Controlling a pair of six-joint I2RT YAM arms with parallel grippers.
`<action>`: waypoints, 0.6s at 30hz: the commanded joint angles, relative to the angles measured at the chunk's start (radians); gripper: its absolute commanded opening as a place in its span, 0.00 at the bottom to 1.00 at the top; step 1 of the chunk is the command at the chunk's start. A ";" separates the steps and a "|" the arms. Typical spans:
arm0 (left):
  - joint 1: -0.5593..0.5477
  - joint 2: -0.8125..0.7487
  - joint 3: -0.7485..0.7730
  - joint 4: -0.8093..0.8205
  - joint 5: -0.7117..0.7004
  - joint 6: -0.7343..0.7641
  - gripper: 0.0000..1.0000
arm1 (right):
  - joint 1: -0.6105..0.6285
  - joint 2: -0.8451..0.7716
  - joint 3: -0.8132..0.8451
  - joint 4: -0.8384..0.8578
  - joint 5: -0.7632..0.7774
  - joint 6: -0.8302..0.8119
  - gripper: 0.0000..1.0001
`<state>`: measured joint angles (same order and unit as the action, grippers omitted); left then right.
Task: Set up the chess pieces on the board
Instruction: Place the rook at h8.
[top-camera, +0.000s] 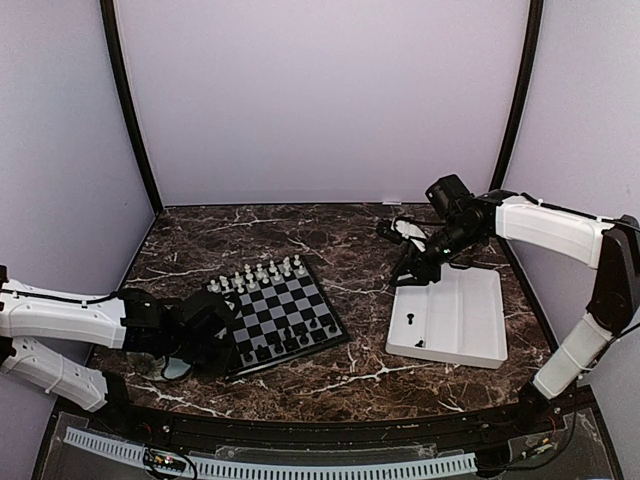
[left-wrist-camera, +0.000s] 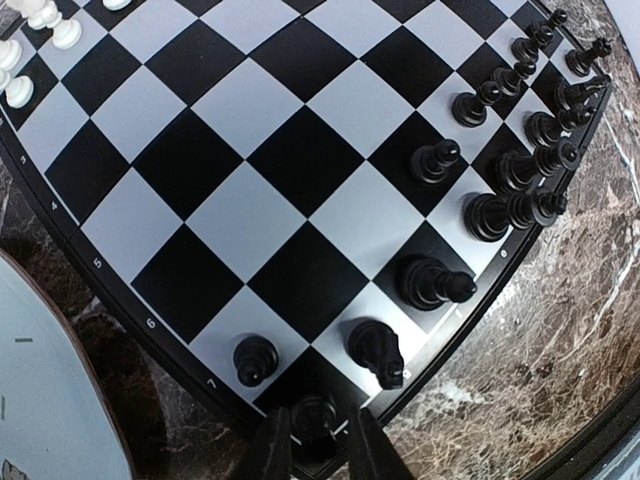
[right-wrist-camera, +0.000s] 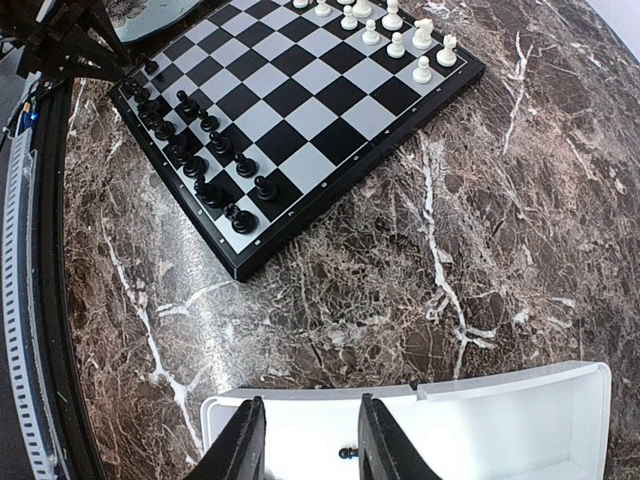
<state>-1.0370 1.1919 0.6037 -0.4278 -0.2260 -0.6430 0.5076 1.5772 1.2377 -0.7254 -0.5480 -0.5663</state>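
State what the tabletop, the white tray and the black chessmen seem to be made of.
Tabletop: dark brown marble or a marble-look laminate; white veins, slight sheen. White tray: likely moulded plastic, smooth and matte, with thin walls and rounded corners. Black chessmen: probably glossy plastic; bright highlights on their heads.

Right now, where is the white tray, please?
In the top view the white tray lies right of the board, its far-left corner under the right gripper.
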 joint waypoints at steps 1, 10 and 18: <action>-0.005 -0.028 0.033 -0.030 -0.005 0.008 0.24 | -0.004 -0.007 0.003 0.013 -0.003 0.003 0.34; -0.015 -0.173 0.111 -0.177 0.006 -0.006 0.31 | -0.036 -0.033 0.015 -0.108 -0.019 -0.169 0.34; -0.015 -0.267 0.189 -0.029 -0.108 0.136 0.39 | -0.030 0.031 -0.028 -0.100 0.261 -0.534 0.26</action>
<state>-1.0477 0.9085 0.7441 -0.5312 -0.2684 -0.5945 0.4755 1.5402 1.1912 -0.8036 -0.4465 -0.8913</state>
